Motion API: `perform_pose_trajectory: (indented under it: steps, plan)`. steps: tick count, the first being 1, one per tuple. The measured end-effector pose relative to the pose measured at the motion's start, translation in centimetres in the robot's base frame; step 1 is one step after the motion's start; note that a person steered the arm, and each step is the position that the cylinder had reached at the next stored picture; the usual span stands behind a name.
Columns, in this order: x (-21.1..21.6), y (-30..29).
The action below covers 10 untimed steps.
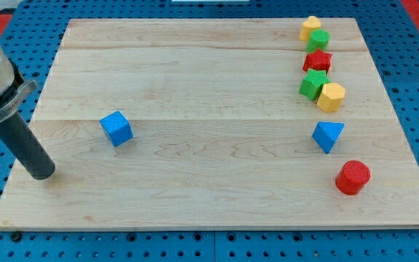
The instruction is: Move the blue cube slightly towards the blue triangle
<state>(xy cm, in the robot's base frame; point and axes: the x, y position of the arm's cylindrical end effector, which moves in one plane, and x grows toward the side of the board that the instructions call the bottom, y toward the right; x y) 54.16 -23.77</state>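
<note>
my tip (42,173) rested near the wooden board's (195,204) left edge, apart from and left of the blue cube (116,128), placed to push it right toward the blue triangle (328,135) near the right edge; no jaws, just a rod

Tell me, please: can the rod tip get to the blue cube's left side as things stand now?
Probably yes. My tip stands to the left of and below the blue cube, with only bare board between them; the other blocks, including the blue triangle, sit far right.
</note>
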Motion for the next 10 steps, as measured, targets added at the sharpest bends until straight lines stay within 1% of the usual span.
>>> perform_pose_trajectory:
  steps: [1, 2, 3, 4, 6, 7, 8, 10]
  plan:
    - [-1.5, 1.9]
    - [-3.6, 5.8]
    - [-7.0, 4.2]
    - [-7.2, 7.4]
    - [-7.1, 22.7]
    - [-8.1, 21.9]
    - [-10.5, 16.8]
    - [-9.9, 31.3]
